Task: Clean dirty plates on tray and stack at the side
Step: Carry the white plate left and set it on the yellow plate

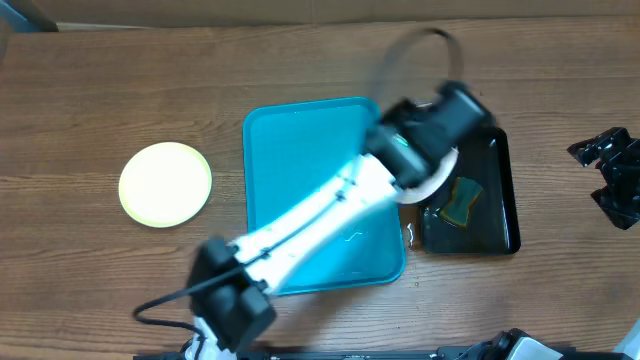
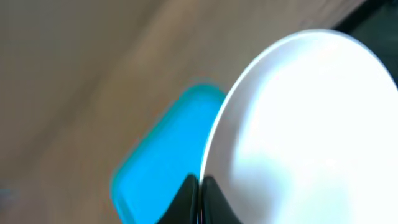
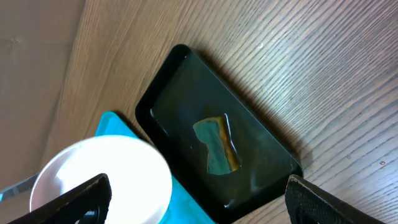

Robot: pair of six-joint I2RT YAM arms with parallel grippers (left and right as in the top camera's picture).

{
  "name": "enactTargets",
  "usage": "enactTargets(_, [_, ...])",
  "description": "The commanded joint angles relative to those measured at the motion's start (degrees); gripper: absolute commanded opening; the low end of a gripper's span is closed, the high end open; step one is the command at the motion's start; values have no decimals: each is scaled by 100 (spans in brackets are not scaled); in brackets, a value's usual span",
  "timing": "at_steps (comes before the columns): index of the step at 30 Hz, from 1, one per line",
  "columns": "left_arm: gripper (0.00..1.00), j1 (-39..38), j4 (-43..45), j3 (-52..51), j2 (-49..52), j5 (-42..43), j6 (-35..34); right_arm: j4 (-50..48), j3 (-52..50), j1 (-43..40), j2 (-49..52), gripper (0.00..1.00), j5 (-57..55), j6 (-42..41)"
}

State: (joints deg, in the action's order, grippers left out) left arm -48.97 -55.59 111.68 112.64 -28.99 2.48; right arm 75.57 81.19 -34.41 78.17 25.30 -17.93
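One round white plate (image 2: pixel 305 124), rim-pinched in the left pincer (image 2: pixel 200 198), hangs above the turquoise plastic tray (image 1: pixel 300 150)'s edge; so thin a grip may slip. Right pincer (image 1: pixel 608 172) stands wide, empty.

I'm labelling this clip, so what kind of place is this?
Probably a robot lab bench staged as a dishwashing station: a wooden table, a robot arm holding a white plate, and a black tray with what looks like a sponge.
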Motion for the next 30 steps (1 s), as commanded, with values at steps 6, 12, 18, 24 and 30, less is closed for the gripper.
enactTargets(6, [5, 2767, -2197, 103, -1314, 2608, -1495, -26, 26, 33, -22, 91, 26, 63])
enactTargets(12, [4, 4870, -2623, -153, -1300, 2778, -1493, -39, 26, 33, -22, 91, 26, 63])
enactTargets(18, [5, 6465, -2273, -962, -1300, 2708, -1486, -42, 26, 33, -22, 91, 26, 63])
enactTargets(24, [4, 7733, -1069, -2293, -1300, 2763, -1495, -50, 26, 33, -22, 91, 26, 63])
enactTargets(30, [4, 8081, -31, -3357, -1300, 2911, -1220, -68, 26, 33, -22, 91, 28, 63])
